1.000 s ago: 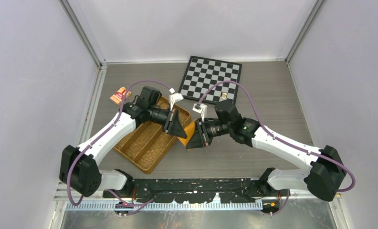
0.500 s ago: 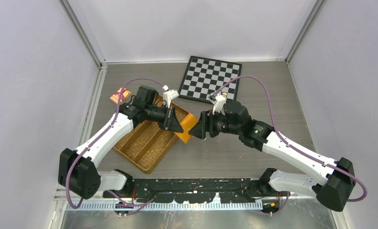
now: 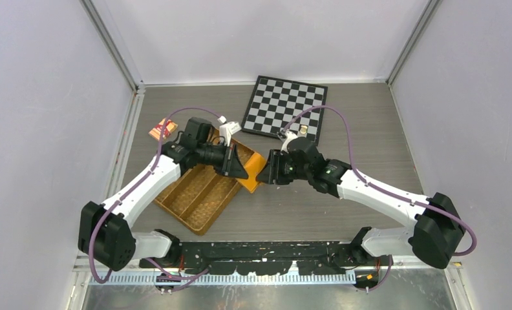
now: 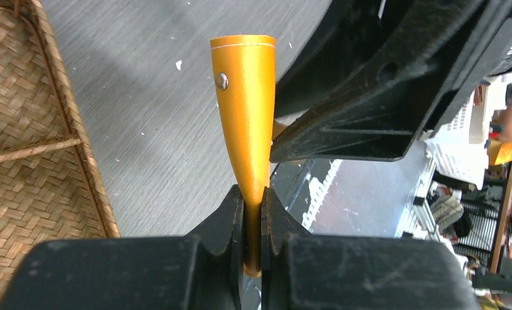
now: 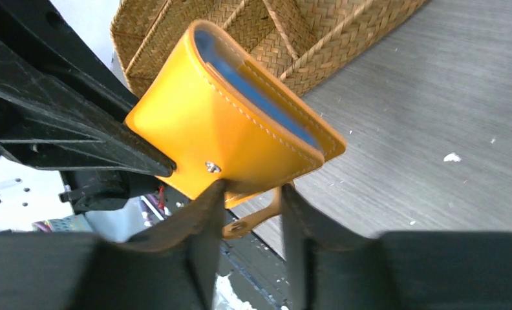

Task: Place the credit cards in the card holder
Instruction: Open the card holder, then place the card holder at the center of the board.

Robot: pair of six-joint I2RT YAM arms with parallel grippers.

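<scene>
Card holder (image 3: 254, 174) is off the table, in the air over its middle, just beside the right edge of the woven tray (image 3: 195, 194). It hangs between both arms.

L gripper (image 4: 252, 194): closed tight on one thin edge of the holder, fingers pinching the leather w/ no gap. From there the holder runs straight away from the fingers and flares wider toward the far end.

R gripper (image 5: 252, 191): jaws part-open, standing either side of the snap tab (image 5: 253, 216) at the holder's opposite edge. Daylight shows beside the tab, so I read it as not clamped. One finger may brush the leather, can't confirm.

Key relation: the holder's long axis lies across the line from L fingers to R fingers, roughly front-back on a slant, and it stands on edge. Both arms are at it. L carries it, and R is placed to work the tab end.

Pocket mouth faces up and toward the tray in R wrist view. A blue card (image 5: 260, 84) sits inside, only its edge showing. Grey striped card not seen in any view.

Writing: none on the holder, just white stitching and a metal snap (image 4: 222, 81). White lettering on the R arm housing is cut off and unreadable. Print on the red-tan packet (image 3: 160, 129) near the table's left edge is too small to read.
</scene>
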